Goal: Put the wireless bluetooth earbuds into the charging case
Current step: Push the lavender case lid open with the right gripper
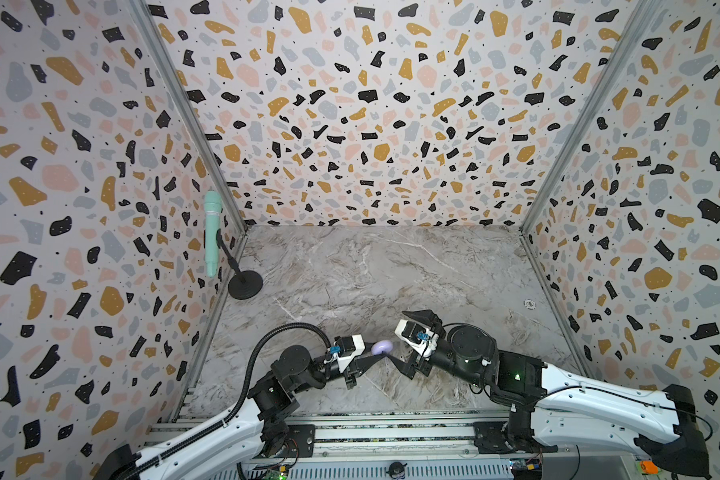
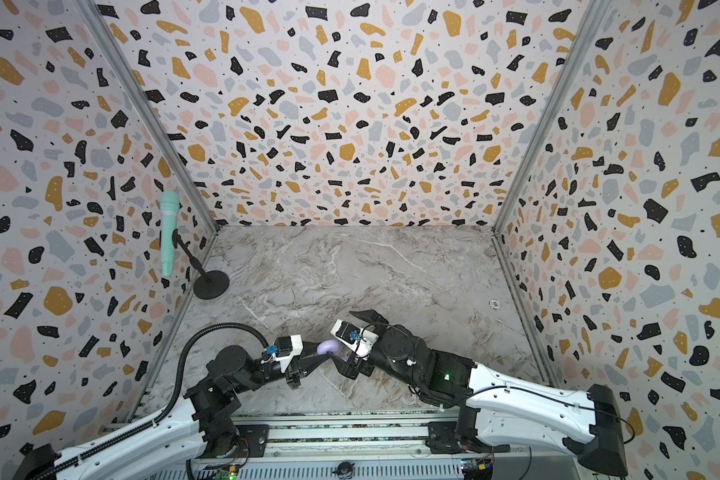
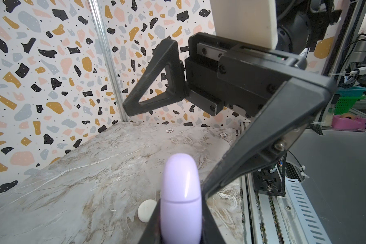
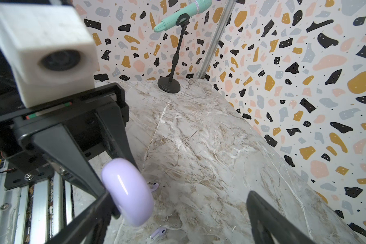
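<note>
My left gripper is shut on a closed pale lavender charging case, held on edge above the marble table; the left wrist view shows the case clamped between both fingers. My right gripper stands open just right of the case, one finger beyond it and one nearer, with nothing held. In the right wrist view two lavender wireless bluetooth earbuds lie on the table, one behind the case and one below it. Both earbuds are hidden in both top views.
A white round thing lies on the table beyond the left gripper. A mint microphone on a black stand is at the back left. A poker chip lies near the right wall. Aluminium rails run along the front edge.
</note>
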Action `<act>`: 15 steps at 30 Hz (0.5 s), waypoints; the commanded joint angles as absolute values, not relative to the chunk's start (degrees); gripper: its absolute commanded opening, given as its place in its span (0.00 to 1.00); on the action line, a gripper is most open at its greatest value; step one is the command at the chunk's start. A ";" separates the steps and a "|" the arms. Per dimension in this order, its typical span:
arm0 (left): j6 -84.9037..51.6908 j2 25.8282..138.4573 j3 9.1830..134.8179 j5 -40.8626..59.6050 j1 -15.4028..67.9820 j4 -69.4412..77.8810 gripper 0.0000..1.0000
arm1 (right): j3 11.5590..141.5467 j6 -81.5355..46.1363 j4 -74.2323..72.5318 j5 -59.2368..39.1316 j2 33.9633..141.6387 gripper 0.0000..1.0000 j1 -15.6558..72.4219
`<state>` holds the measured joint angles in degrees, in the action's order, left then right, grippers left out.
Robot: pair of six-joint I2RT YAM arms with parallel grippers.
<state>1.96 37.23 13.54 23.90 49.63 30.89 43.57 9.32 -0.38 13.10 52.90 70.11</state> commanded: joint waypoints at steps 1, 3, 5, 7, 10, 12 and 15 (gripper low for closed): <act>2.72 36.65 15.05 26.57 49.93 33.30 0.00 | 45.79 8.96 -1.83 18.28 51.54 0.99 69.70; 2.80 36.75 15.12 26.71 49.92 33.27 0.00 | 45.57 8.96 -2.21 18.29 51.15 0.99 69.70; 2.86 36.80 15.12 26.76 49.95 33.31 0.00 | 45.53 8.88 -2.55 18.58 50.90 0.99 69.70; 2.91 36.72 15.12 26.98 49.98 33.24 0.00 | 45.55 8.79 -2.85 19.06 50.75 0.99 69.75; 3.16 36.63 15.03 27.21 49.93 33.22 0.00 | 45.69 8.66 -3.10 19.45 50.80 0.99 69.70; 3.21 36.57 15.02 27.26 49.93 33.22 0.00 | 45.86 8.53 -3.03 19.61 50.81 0.99 69.71; 3.51 36.51 15.03 27.25 49.96 33.21 0.00 | 46.01 8.44 -2.94 19.32 50.72 0.99 69.70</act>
<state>2.44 37.23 13.56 25.71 49.67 30.61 43.57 9.19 -1.74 17.82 51.72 69.97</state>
